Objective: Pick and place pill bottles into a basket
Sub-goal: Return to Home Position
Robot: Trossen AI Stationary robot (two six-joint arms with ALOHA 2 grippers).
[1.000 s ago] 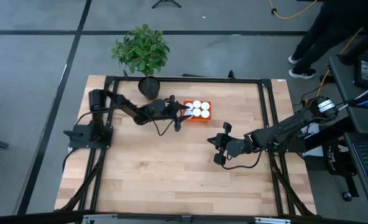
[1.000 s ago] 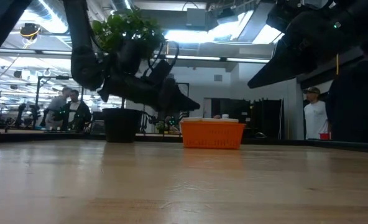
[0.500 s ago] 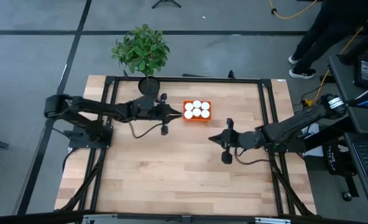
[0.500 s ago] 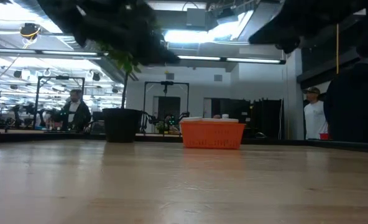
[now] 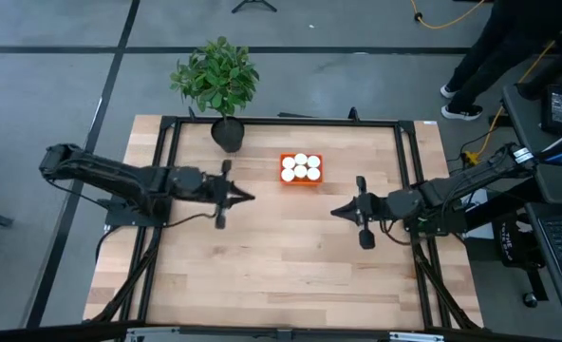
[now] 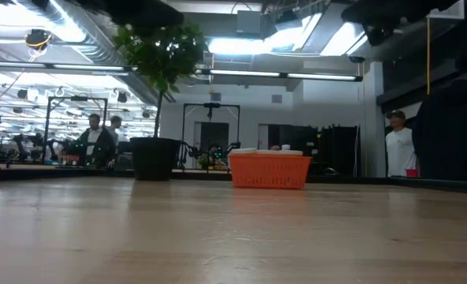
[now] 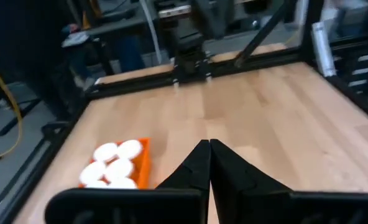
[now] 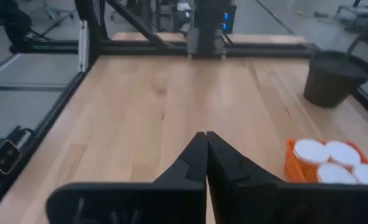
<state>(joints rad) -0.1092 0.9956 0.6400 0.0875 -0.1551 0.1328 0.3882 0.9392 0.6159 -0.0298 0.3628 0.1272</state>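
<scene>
The orange basket [image 5: 301, 170] stands on the table toward its far edge, with several white-capped pill bottles [image 5: 301, 166] upright inside it; it also shows in the low view [image 6: 270, 170] and both wrist views [image 7: 140, 167] [image 8: 289, 160]. My left gripper [image 5: 252, 198] hovers left of the basket and nearer the front, shut and empty, pointing right. My right gripper [image 5: 334, 211] hovers right of the basket, also nearer the front, shut and empty, pointing left. In the wrist views the fingertips [image 7: 209, 144] [image 8: 204, 135] meet with nothing between them.
A potted plant in a dark pot [image 5: 227, 134] stands at the table's far edge, left of the basket. A black frame [image 5: 281, 122] runs around the table. People stand in the room beyond [image 6: 397, 151]. Bare wood lies between and in front of the grippers.
My left gripper has drawn back from the basket toward the table's left and near side, and has shut. My right gripper has moved a little toward the table's right edge.
</scene>
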